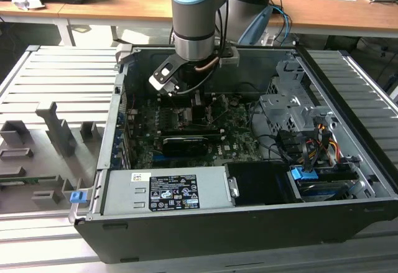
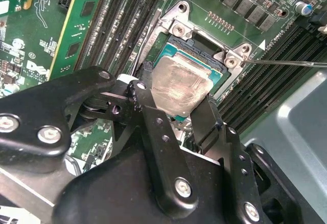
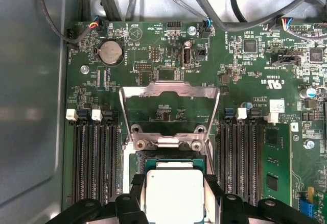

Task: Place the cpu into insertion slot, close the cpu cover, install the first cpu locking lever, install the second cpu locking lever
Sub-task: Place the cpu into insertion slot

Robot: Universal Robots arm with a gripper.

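Beyond the power supply [image 1: 165,192], at twelve o'clock from it in the exterior view, our fingers [image 2: 203,122] clench the cpu [image 2: 179,89] just over the insertion slot [image 2: 202,45]; whether it is seated we cannot tell. To the right of our fingers, the cpu cover [image 3: 168,89] stands hinged open.
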